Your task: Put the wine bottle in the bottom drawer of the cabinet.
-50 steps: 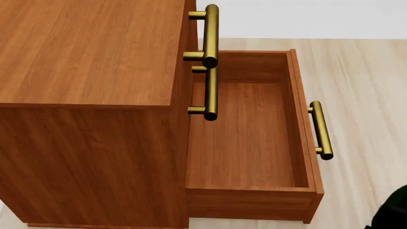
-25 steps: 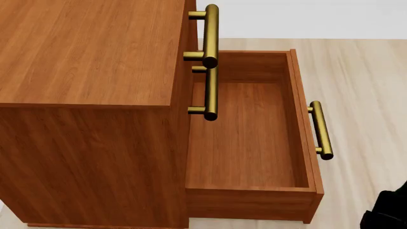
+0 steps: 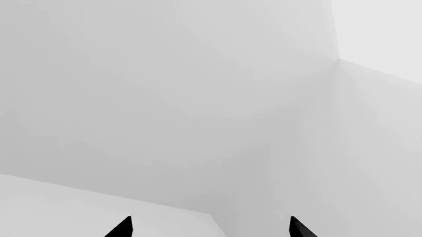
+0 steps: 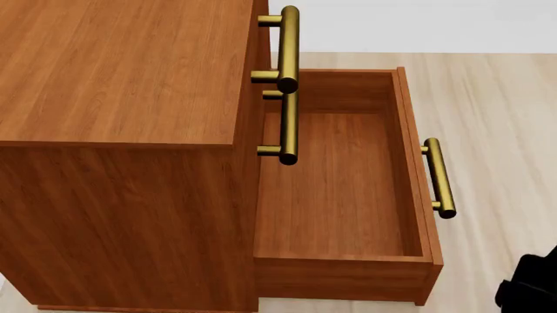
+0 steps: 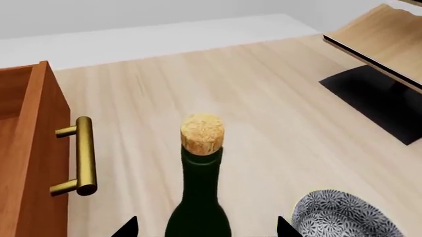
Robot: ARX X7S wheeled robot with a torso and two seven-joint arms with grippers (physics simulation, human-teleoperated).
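The wine bottle, dark green with a tan cork, stands upright between the fingertips of my right gripper, which is shut on its body below the frame. The cabinet fills the left of the head view. Its bottom drawer is pulled out and empty, with a brass handle. In the right wrist view the drawer front and its handle lie just beside the bottle. My left gripper is open, facing blank white walls.
A patterned grey-white bowl sits on the light-wood floor close to the bottle. A pale wood rack on a black base stands further off. Two upper drawer handles overhang the open drawer. My right arm shows at the lower right corner.
The dark shape of my right arm at the head view's lower right corner has shifted slightly. The cabinet and the open drawer have not moved.
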